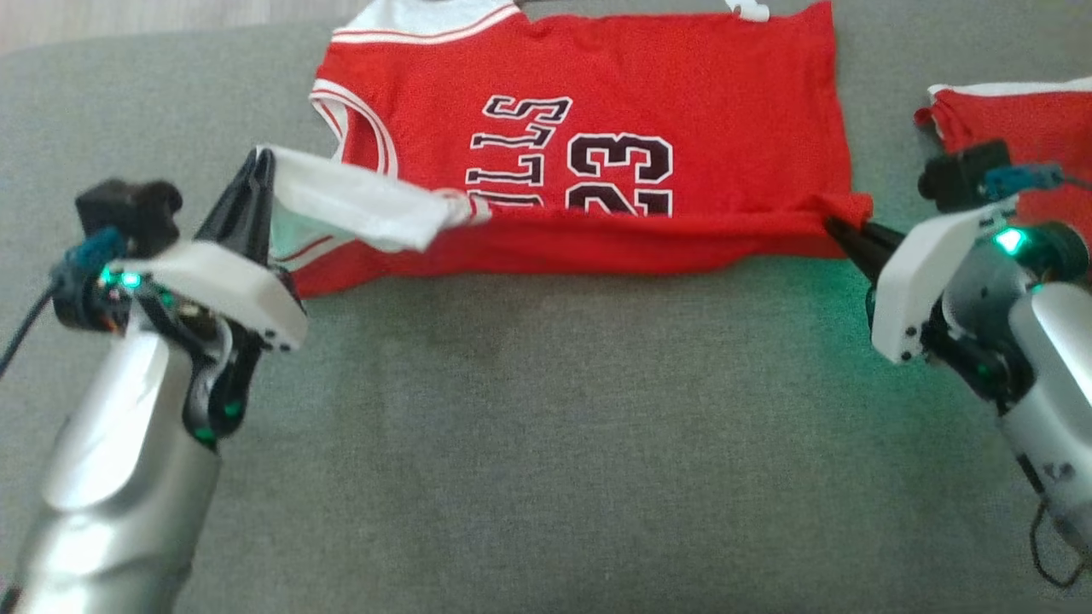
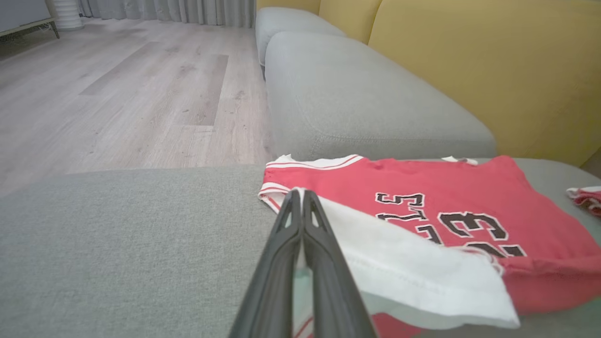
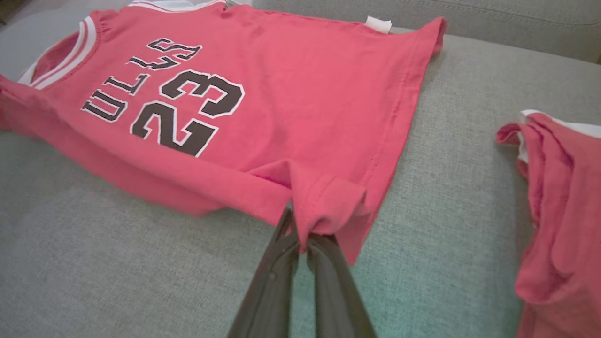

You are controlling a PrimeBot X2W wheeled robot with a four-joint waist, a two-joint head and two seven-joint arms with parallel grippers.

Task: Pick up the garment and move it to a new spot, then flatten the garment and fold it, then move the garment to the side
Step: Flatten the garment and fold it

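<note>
Mid-fold, fingers of left gripper (image 1: 261, 162) and right gripper (image 1: 834, 225) clench the white-trimmed red fabric jersey (image 1: 682, 102) by its near corners; next, I think, they must lay them across evenly.

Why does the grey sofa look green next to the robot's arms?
Head view: little green lights on both wrists glow onto the grey cushion, strongest by the right gripper. Right wrist view: the same green tint at the bottom. Left wrist view: the red jersey looks washed-out pink.
</note>
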